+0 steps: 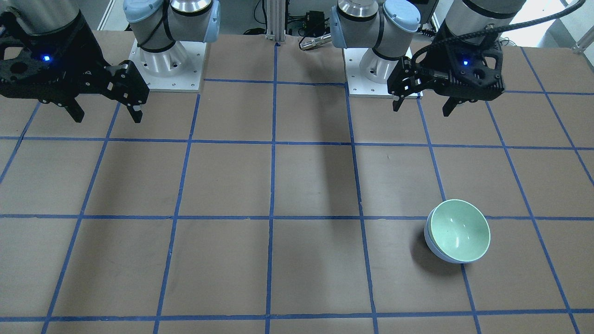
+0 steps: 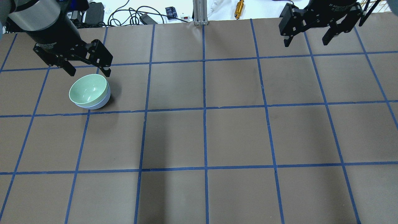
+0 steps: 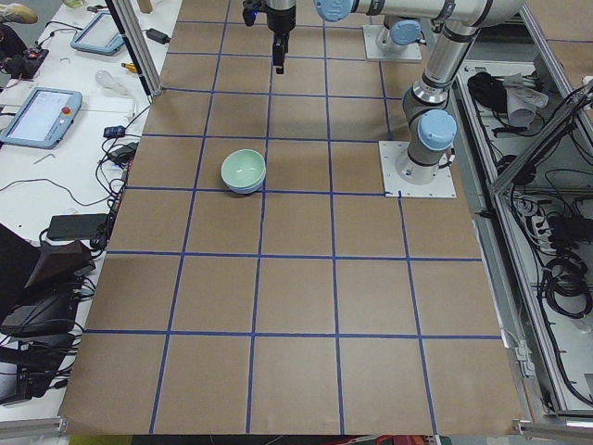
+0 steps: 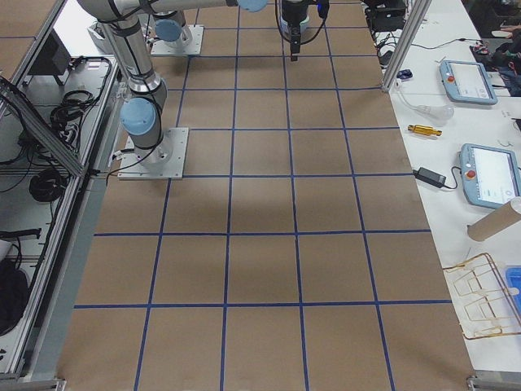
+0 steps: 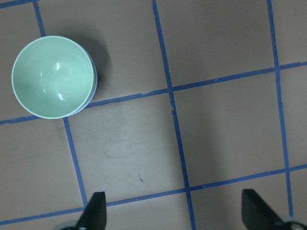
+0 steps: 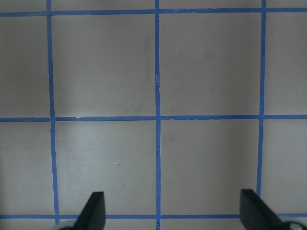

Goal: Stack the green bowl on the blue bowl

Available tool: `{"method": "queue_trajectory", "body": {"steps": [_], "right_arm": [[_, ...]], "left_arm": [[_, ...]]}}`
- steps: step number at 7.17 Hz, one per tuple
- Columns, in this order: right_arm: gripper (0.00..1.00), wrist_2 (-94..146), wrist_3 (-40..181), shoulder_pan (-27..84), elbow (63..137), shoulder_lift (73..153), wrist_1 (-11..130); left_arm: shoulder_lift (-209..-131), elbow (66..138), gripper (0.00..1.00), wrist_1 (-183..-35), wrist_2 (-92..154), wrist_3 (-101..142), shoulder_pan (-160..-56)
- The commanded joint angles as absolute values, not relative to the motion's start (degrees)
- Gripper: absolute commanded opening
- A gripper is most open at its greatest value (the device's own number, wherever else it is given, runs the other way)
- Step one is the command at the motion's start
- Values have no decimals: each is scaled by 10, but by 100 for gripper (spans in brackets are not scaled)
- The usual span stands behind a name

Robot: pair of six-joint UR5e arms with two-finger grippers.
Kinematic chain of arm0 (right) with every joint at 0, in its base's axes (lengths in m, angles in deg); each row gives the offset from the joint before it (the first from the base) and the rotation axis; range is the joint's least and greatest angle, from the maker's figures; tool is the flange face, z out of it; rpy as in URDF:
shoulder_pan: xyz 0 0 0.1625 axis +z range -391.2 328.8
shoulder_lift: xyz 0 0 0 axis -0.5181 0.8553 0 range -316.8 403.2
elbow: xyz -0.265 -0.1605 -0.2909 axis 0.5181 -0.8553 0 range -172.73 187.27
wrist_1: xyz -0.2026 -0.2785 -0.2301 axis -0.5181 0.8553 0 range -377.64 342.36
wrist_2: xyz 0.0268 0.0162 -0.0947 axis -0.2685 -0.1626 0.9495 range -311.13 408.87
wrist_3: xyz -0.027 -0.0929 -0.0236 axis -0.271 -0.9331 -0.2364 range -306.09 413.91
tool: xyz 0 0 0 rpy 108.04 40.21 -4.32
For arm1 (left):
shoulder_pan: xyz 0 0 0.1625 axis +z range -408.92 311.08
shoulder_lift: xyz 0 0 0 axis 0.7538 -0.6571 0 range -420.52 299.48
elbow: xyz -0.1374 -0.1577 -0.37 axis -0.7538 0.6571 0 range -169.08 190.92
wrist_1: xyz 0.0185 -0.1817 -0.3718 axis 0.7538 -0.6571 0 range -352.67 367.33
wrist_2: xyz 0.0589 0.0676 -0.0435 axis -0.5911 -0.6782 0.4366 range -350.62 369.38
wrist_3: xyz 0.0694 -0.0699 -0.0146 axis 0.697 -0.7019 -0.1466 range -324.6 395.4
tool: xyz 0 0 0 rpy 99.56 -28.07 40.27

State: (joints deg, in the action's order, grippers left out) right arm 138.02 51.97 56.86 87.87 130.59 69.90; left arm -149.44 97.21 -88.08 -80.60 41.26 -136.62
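The green bowl sits nested inside the blue bowl, of which only a thin outer wall shows. The stack stands on the brown table on my left side. It also shows in the overhead view, green bowl in blue bowl, and in the left wrist view, green bowl. My left gripper is open and empty, raised above the table just behind the stack. My right gripper is open and empty, high at the far right.
The table is brown paper with a blue tape grid. The arm bases stand on white plates at the robot's edge. Cables and tools lie beyond the far edge. Tablets lie on a side bench.
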Motion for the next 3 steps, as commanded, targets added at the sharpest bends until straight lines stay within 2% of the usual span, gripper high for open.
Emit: {"method": "queue_trajectory", "body": {"steps": [1,3], "right_arm": [[100,1380,520,569,879,1307,699],[100,1381,520,569,879,1307,699]], "left_arm": [[-1500,966,100,-882,-818,378,-1382],[-1499,963,100,-882,-814,372,-1382]]}}
